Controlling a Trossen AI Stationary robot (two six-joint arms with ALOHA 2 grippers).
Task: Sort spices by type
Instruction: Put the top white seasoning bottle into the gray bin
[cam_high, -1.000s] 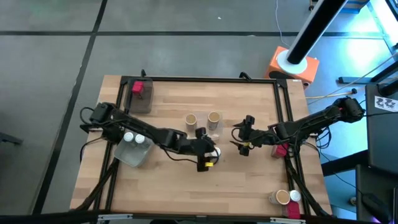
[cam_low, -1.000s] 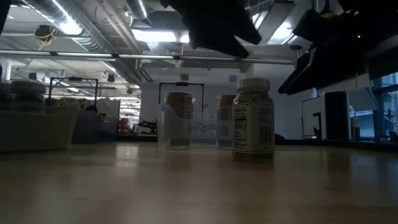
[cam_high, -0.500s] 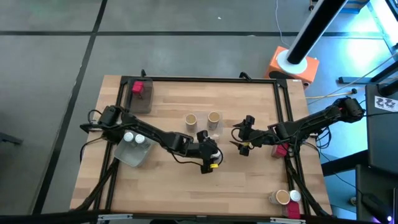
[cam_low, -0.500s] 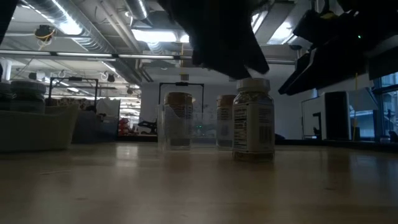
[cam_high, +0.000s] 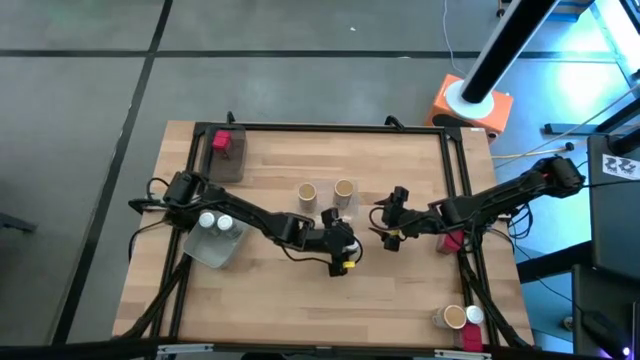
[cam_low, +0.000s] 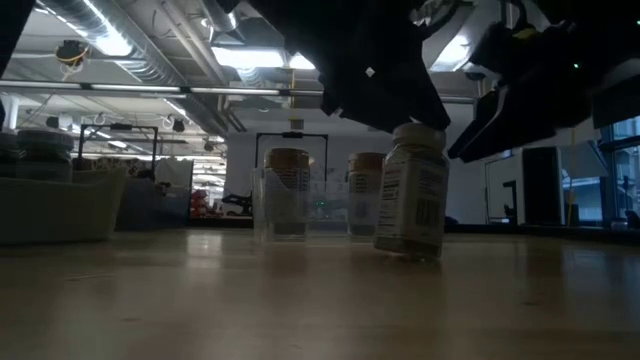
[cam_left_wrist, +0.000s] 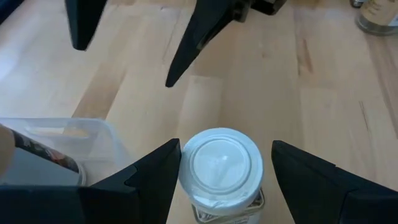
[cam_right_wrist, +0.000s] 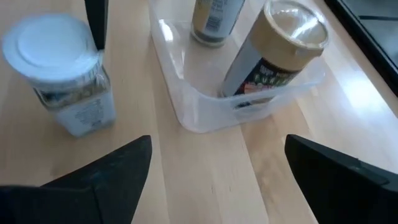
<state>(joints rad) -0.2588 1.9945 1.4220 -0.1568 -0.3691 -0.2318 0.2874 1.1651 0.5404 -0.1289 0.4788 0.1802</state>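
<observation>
Against the frame a second ago, I note my left gripper (cam_high: 345, 250) has moved further toward the table centre and come down over the white-capped jar (cam_low: 412, 190), which stood upright then and now leans, its base partly lifted on one side in the low view. In the left wrist view the same jar (cam_left_wrist: 221, 168) sits between the two fingers (cam_left_wrist: 152, 177) with a gap only on the right side; I record the left jaws as spread around it, not closed on it. The right gripper (cam_high: 385, 227) has not moved: it hovers just beside the jar, jaws wide and holding nothing. The jar has a white round cap, a clear body showing pale contents and a printed label. It stands on the bare wood near the centre, just in front of the clear tray (cam_right_wrist: 205, 93) that holds two tan cork-topped jars (cam_high: 343, 190). Elsewhere, two white-capped jars (cam_high: 214, 222) lie in a tray at the left edge, a red jar (cam_high: 221, 141) sits in the tray at the far-left corner, and another red jar (cam_high: 452, 240) shows under the right arm. The left arm hides most of the jar from above.
</observation>
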